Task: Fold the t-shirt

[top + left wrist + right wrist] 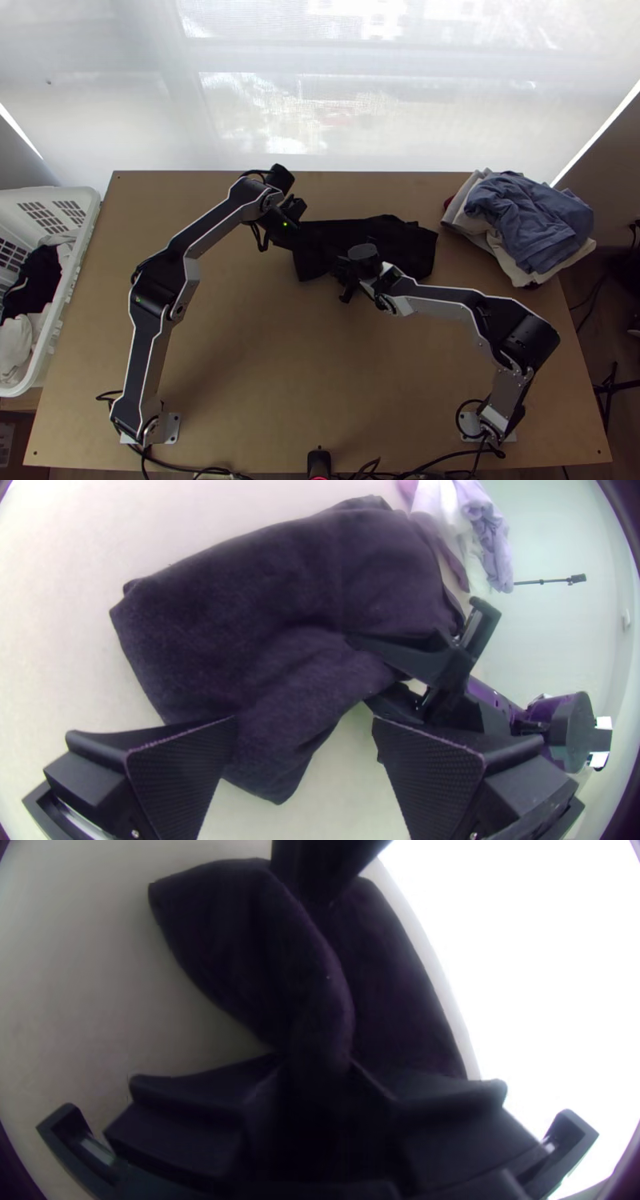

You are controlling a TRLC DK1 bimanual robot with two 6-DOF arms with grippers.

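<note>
Widest open ground: tabletop [272, 360] between the arms, on the near side of the black T-shirt [396, 240]. Second lane runs between left arm [144, 360] and laundry basket [72, 276]. Beyond the T-shirt, a narrower bare strip along the far edge; left tool [294, 210] obstructs its left end, clothes pile [532, 220] bounds it at right. Right arm [440, 298] bars approach from the near right; right tool [346, 276] sits at the T-shirt's near side. Left wrist view: left tool's fingers wide apart, room between them, right tool [427, 673] in the way near one.
</note>
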